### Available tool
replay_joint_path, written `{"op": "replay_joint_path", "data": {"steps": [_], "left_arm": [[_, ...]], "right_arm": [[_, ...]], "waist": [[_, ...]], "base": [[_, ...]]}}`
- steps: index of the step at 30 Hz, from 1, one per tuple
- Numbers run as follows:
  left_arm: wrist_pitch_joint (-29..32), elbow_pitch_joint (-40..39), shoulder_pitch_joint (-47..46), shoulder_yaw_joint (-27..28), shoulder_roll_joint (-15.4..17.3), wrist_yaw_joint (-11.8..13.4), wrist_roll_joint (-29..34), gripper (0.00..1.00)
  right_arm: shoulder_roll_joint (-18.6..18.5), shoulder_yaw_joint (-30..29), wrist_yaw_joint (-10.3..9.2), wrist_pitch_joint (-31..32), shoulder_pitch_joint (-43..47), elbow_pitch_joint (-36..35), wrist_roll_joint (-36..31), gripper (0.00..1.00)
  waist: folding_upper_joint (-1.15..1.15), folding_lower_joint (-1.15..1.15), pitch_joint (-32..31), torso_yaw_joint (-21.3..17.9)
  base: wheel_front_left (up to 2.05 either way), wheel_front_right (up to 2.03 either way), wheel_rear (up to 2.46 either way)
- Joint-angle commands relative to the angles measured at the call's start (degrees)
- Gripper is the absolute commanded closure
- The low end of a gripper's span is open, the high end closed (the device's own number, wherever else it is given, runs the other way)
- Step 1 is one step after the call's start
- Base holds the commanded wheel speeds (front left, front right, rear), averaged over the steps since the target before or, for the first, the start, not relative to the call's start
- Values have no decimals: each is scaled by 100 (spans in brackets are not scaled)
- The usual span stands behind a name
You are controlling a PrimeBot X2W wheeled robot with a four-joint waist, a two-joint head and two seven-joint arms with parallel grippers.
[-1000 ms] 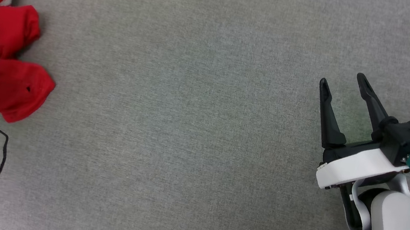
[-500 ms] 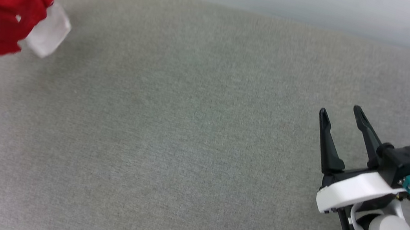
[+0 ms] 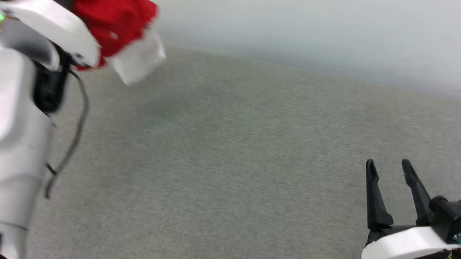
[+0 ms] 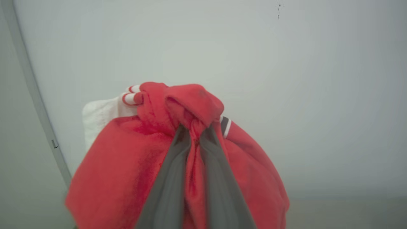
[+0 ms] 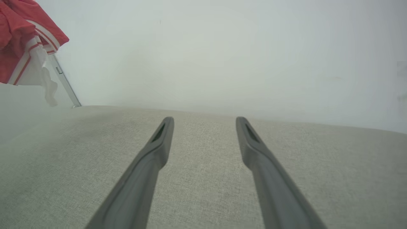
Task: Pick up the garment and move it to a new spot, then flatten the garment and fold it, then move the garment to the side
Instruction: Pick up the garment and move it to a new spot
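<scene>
Step 1: garment [image 4: 120, 159] held aloft.
Left gripper [image 4: 194, 133] clamps it, right gripper [image 3: 387, 162] gapes empty; next: lower onto a new spot.

Head camera looks down across surface [image 3: 251, 172]; wrist cameras face wall [image 5: 222, 47]; all share the garment [image 3: 100, 1].

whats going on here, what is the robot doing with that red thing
The robot's left gripper is shut on a bunched red garment with white sleeves and holds it up in the air, above the grey fabric surface. The right gripper is open with nothing between its fingers, low at the near right of the surface. So the garment is picked up but not yet set down, flattened or folded.
</scene>
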Motion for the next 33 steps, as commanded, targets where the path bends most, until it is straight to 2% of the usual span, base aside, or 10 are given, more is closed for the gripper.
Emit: {"op": "replay_joint_path", "data": {"steps": [1,8,13,19,25,27,33], "left_arm": [[-76,-162,216,-71,-153,-7,-37,100],[-116,-772,1073,-711,-988,-71,-164,100],[-113,-1036,1624,-1442,-1387,-107,-349,100],[-107,-1061,2419,-2348,-1522,-112,-664,100],[-5,-793,3093,-2860,-1549,-115,-843,100],[-5,-793,3181,-2978,-1540,-117,-805,0],[-472,-985,3330,-3075,-1423,30,-558,0]], "right_arm": [[3,-12,-2,15,125,-20,18,0],[2,-26,-2,112,356,-107,57,0],[3,-15,-2,178,404,-193,65,0],[5,40,-2,179,287,-313,254,0],[4,-18,-2,129,227,-347,143,0],[5,-46,-2,116,217,-324,110,0],[3,-81,-2,83,251,-228,84,0]], "waist": [[0,2,-173,-260],[0,2,-304,-807],[0,2,-230,-1135],[0,2,85,-1354],[0,2,281,-1308],[0,2,287,-1242],[0,2,101,-1035]], "base": [[0,0,0],[0,0,0],[0,0,0],[0,0,0],[0,0,0],[0,0,0],[0,0,0]]}}
